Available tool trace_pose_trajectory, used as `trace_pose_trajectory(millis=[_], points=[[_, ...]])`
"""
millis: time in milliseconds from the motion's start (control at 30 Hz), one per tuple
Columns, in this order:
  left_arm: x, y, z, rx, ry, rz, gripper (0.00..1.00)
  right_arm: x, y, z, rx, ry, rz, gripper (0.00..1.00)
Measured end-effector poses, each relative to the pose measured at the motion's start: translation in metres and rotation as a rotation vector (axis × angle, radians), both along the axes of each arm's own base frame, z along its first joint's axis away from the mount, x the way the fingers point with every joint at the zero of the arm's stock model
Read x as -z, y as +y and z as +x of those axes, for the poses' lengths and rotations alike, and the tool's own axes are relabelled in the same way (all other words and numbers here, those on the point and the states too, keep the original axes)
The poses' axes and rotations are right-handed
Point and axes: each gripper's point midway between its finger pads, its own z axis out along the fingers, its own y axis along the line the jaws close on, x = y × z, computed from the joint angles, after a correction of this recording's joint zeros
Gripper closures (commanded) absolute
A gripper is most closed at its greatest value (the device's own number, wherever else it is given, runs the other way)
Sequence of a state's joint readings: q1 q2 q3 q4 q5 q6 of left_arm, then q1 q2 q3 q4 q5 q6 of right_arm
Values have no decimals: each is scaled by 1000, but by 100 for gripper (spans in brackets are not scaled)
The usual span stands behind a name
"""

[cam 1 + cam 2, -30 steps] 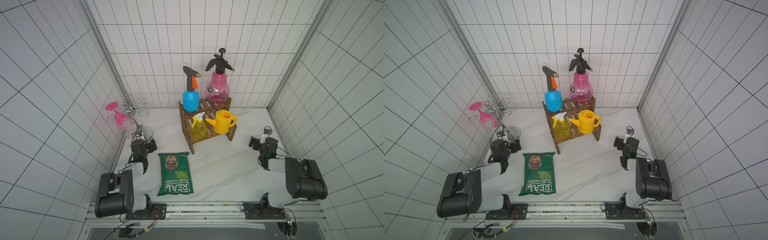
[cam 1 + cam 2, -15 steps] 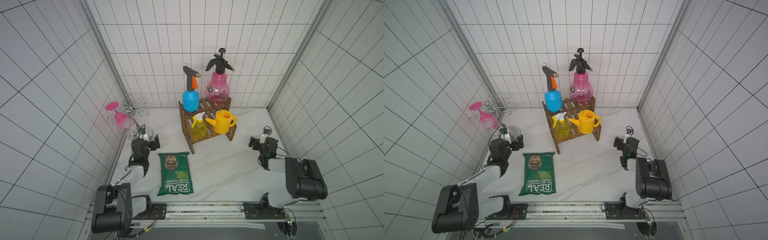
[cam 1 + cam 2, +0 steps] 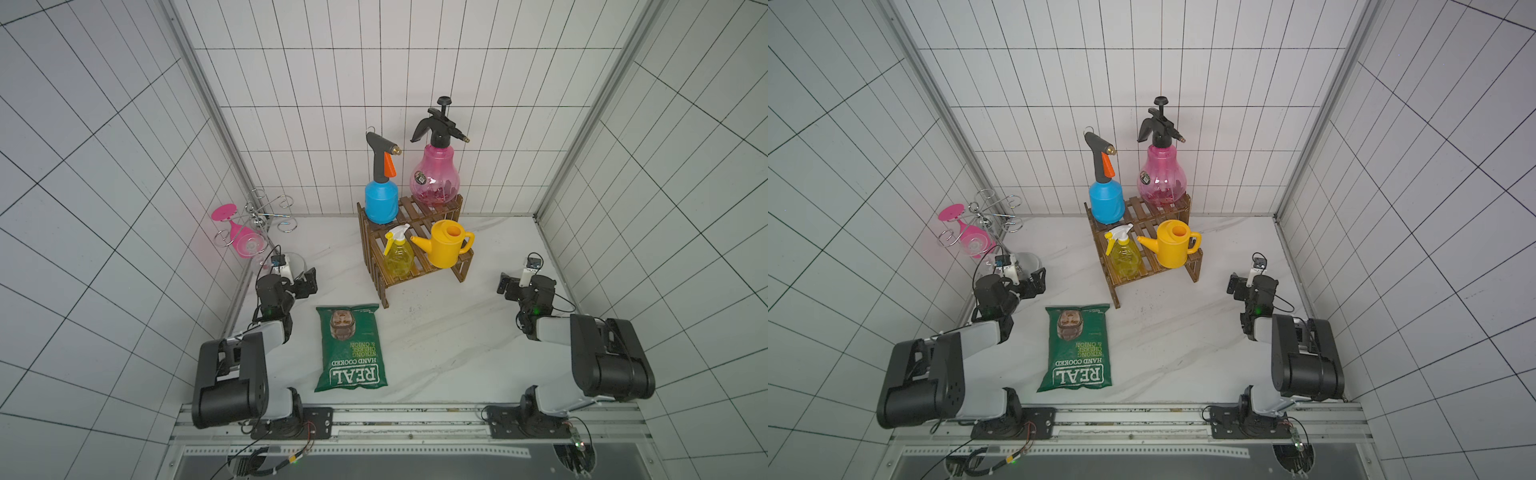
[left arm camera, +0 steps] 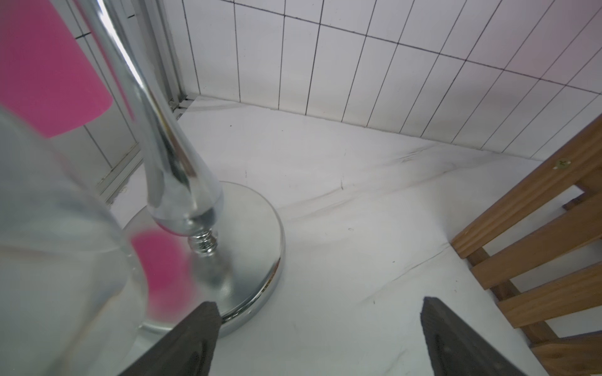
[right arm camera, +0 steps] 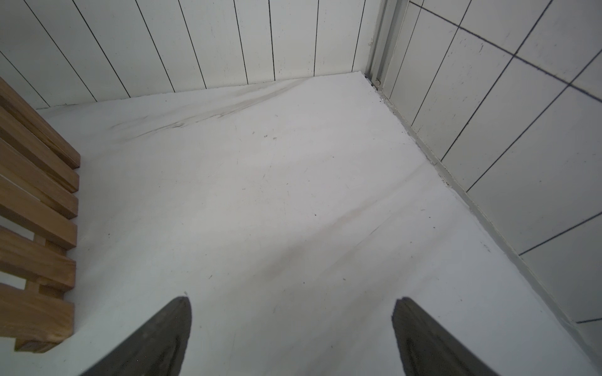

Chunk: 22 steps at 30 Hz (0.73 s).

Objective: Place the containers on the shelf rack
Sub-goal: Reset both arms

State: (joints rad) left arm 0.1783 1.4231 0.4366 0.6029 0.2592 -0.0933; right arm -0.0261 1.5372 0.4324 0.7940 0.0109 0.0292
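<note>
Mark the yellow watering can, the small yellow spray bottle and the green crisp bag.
yellow watering can [image 3: 445,253]: in a top view, on its body.
small yellow spray bottle [image 3: 398,261]: in a top view, on its belly.
green crisp bag [image 3: 351,353]: in a top view, on its printed face.

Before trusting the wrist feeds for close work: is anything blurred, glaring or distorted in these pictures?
Left wrist view: the clear wine glass and pink wine glass are close-up blurs, and the chrome wire glass holder's post carries a bright glare streak. Right wrist view: evenly lit, brown wooden slatted shelf rack sharp. Both top views: sharp, soft shadows, wall tile lines splay from wide-angle distortion.
</note>
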Motion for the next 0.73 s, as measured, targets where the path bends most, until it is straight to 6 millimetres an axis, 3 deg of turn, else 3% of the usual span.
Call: trace_pose_trajectory(millis=[100, 167, 267, 500, 733], points=[[3, -22, 8, 43, -40, 36, 2, 0, 0, 0, 0, 0, 0, 1], [16, -32, 11, 55, -38, 49, 2, 0, 0, 0, -1, 0, 1, 1], [31, -25, 9, -1, 15, 64, 2, 0, 1, -2, -6, -5, 2, 1], [24, -7, 15, -109, 5, 90, 2, 17, -12, -33, 78, -22, -5, 1], [26, -3, 14, -134, 15, 97, 2, 4, -23, -31, 145, -80, -4, 1]])
